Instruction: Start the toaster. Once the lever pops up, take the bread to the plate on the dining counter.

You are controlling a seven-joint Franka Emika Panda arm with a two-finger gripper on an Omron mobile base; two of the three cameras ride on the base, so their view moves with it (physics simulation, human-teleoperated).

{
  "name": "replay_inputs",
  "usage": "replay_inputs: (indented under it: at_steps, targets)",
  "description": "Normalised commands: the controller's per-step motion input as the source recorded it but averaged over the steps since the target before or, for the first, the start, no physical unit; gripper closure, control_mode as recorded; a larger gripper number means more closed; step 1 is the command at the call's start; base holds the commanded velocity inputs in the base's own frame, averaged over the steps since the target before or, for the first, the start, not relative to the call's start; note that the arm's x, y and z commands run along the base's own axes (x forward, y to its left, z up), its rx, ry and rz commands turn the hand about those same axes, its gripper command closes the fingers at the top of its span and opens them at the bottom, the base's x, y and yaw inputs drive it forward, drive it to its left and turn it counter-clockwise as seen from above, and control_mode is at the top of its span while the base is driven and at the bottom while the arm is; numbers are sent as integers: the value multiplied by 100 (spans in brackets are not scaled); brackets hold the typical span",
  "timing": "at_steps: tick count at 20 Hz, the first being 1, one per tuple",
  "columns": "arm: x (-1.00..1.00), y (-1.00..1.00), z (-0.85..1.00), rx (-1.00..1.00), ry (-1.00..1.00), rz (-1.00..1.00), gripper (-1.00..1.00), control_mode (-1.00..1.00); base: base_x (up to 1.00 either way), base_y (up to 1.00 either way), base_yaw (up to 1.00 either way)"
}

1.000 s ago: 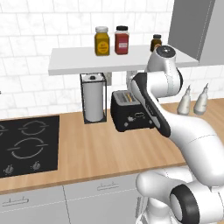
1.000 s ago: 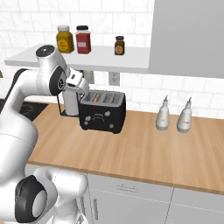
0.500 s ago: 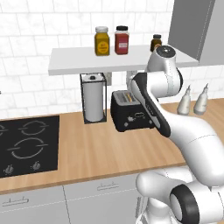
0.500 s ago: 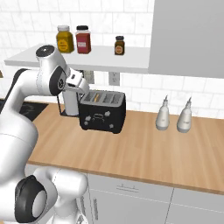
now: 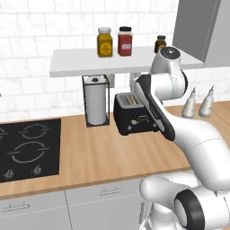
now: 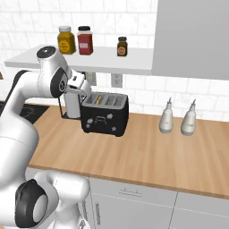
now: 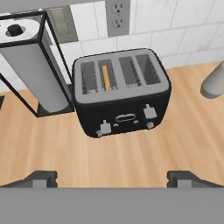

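Claw (image 7: 112,177) wide open above toaster (image 7: 121,94), bread (image 7: 105,77) in slot

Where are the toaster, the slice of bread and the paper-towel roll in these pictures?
toaster (image 7: 124,111): hand view, black front face.
bread (image 7: 105,78): hand view, tan top edge in the second slot from the left.
paper-towel roll (image 5: 97,104): left base view, white side of the roll.
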Motion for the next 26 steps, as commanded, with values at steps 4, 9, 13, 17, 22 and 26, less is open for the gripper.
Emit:
replay_inputs:
  at_steps: [4,9,13,17,22,26]
  targets:
    - [0,0,0,0,0,0,-100,-100,0,0,0]
    - [0,0,0,0,0,0,-100,-100,0,0,0]
    - [0,0,0,0,0,0,-100,-100,0,0,0]
    - [0,0,0,0,0,0,-100,-100,0,0,0]
    - [0,0,0,0,0,0,-100,-100,0,0,0]
    - [0,0,0,0,0,0,-100,-100,0,0,0]
